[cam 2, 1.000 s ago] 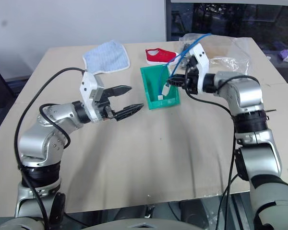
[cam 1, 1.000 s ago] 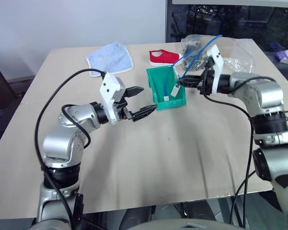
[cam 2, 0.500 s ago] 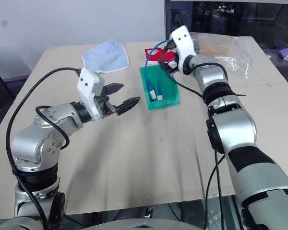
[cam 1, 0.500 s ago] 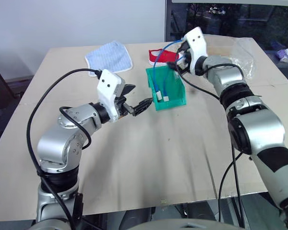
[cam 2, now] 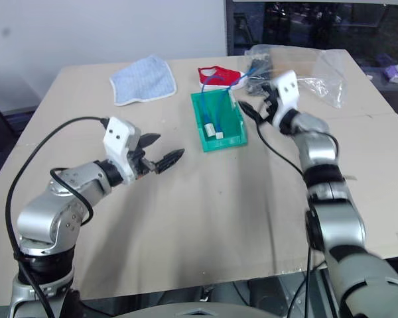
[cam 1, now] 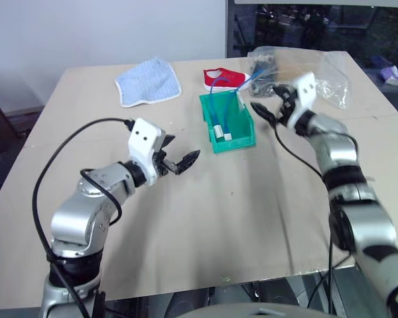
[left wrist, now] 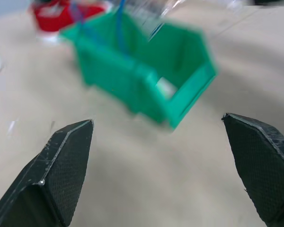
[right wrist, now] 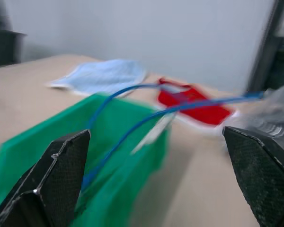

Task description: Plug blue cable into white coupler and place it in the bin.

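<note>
my left gripper (cam 1: 180,161): fingers spread, empty, near the bin's (cam 1: 242,140) front | my right gripper (cam 1: 268,109): fingers spread, empty, beside the bin | blue cable (cam 1: 215,109) and white coupler (cam 1: 227,136): inside the bin

Even, soft indoor light, faint shadows on the beige table (cam 1: 205,218). Head views sharp. Wrist views motion-blurred: green plastic bin (left wrist: 146,80) smeared, black textured fingertips (left wrist: 61,175) crisp.

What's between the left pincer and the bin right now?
Only bare tabletop: in the left wrist view the open left pincer faces the bin across it.
</note>
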You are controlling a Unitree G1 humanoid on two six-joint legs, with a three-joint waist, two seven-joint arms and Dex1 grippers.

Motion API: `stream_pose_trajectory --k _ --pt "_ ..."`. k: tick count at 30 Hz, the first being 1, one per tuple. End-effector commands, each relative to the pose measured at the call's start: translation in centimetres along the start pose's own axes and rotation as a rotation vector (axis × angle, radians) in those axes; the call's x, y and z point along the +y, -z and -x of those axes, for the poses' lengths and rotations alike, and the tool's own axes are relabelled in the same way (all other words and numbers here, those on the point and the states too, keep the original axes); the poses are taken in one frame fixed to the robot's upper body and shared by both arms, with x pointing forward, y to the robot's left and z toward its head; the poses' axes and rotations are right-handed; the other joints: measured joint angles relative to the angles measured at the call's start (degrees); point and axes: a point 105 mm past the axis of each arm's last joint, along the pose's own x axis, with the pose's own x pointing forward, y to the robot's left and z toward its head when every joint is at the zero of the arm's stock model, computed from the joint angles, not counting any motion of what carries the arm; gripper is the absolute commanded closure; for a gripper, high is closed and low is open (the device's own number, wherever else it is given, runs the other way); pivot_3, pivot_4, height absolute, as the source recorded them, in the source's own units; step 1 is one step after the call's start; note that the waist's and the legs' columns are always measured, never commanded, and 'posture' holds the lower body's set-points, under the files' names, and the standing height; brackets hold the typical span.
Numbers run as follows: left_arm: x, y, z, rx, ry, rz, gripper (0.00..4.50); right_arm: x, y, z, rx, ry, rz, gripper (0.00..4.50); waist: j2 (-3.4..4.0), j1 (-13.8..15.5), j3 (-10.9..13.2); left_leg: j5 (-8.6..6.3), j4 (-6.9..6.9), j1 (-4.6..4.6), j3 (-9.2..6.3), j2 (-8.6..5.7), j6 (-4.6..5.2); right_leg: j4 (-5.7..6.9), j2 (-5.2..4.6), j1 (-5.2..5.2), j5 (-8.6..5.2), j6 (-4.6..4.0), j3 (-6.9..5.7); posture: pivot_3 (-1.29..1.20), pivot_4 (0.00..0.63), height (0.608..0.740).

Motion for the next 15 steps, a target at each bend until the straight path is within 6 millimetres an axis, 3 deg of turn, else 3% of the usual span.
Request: stream_pose_trajectory --k 1,5,9,12,15 --pt "-0.7 0.6 2.1 -0.051 -0.051 -0.048 0.0 1.8 0.0 5.1 0.016 -0.087 -0.036 0.08 0.05 0.4 0.0 -0.03 -0.04 0.03 -0.01 0.02 0.0 -0.03 -0.15 0.04 0.0 0.0 0.0 0.0 0.15 0.74" --pt "-1.5 3.7 4.1 -0.003 -0.065 -0.057 0.0 2.9 2.8 10.4 0.149 -0.056 -0.12 0.08 0.11 0.7 0.1 -0.05 -0.09 0.16 0.14 -0.01 0.03 -0.07 -0.2 0.12 0.01 -0.03 0.08 0.0 0.15 0.74" --pt "-3.1 5.8 5.0 0.02 -0.051 -0.009 0.0 4.0 5.1 14.1 0.276 -0.056 -0.085 0.08 0.15 1.4 0.1 -0.2 -0.12 0.81 0.18 0.08 0.29 -0.15 -0.17 0.8 0.04 -0.2 0.05 0.0 0.15 0.74" --pt "-4.4 7.0 5.1 0.035 -0.051 0.033 0.0 4.5 6.4 16.0 0.334 -0.053 -0.054 0.08 0.13 1.6 0.2 -0.22 -0.1 1.15 0.24 0.16 0.3 -0.32 -0.21 1.31 -0.14 -0.3 -0.04 0.0 0.15 0.74" --pt "-5.6 8.2 5.4 0.064 -0.023 0.009 0.0 4.6 6.5 16.5 0.321 -0.027 -0.064 0.08 0.1 1.7 0.2 -0.21 -0.04 1.12 0.29 0.15 0.31 -0.38 -0.21 1.31 0.02 -0.18 -0.06 0.0 0.15 0.74"
